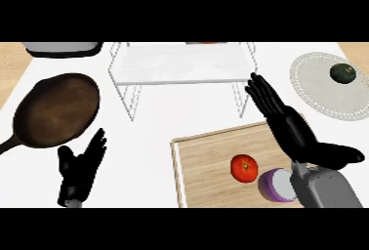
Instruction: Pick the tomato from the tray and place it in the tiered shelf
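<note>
Tomato (245, 168) on tray (209, 163), tiered shelf (180, 62) behind, pan (56, 110) left

Purple onion (276, 185) crowds right of the tomato (245, 168).

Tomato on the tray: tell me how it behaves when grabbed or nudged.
The tomato looks round, so it would probably roll on the flat tray if nudged. Its smooth skin may slip in a grasp. The onion beside it might stop a roll that way.
</note>
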Available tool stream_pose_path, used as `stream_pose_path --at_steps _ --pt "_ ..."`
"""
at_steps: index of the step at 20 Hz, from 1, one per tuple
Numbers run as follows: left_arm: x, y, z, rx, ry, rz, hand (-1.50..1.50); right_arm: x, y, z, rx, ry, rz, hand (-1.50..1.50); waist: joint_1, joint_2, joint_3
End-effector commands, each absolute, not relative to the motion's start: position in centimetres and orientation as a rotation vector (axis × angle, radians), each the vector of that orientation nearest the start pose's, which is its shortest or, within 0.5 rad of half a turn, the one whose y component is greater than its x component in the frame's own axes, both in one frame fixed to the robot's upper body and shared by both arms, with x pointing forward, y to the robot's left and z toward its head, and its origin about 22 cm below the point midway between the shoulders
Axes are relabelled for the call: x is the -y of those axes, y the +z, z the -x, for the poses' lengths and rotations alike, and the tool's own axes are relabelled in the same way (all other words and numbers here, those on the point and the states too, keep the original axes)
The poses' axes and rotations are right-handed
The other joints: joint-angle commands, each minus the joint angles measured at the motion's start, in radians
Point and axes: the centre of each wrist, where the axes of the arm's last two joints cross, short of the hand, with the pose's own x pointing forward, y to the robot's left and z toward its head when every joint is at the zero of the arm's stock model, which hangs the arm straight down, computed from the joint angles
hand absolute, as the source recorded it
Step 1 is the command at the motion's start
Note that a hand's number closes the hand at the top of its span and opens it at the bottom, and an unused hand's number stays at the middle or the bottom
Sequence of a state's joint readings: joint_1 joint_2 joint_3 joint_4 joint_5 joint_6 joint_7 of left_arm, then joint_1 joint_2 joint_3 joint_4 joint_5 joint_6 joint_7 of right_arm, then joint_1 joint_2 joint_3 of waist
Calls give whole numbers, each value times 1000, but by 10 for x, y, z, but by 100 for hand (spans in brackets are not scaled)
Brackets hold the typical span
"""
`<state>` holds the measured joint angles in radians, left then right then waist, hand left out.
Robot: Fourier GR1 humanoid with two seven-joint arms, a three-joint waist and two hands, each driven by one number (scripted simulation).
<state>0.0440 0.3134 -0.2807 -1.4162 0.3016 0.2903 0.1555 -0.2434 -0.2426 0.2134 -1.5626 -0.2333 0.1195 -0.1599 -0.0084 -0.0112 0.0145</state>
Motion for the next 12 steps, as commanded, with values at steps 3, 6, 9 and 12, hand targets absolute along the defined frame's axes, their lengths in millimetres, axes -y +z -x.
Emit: stream_pose_path --at_steps 3,6,9,12 --pt "-268 14 -246 1406 32 -226 0 202 78 -287 1797 346 -270 150 8 6 -15" --pt "-284 64 -266 1651 21 -303 0 187 86 -294 1752 339 -218 150 16 2 -15" --pt "-273 47 -256 1599 18 -245 0 209 46 -292 1610 -67 -55 -150 11 9 -14" --pt "-266 56 -258 1607 43 -250 0 225 74 -278 1723 27 -171 -150 6 9 -14"
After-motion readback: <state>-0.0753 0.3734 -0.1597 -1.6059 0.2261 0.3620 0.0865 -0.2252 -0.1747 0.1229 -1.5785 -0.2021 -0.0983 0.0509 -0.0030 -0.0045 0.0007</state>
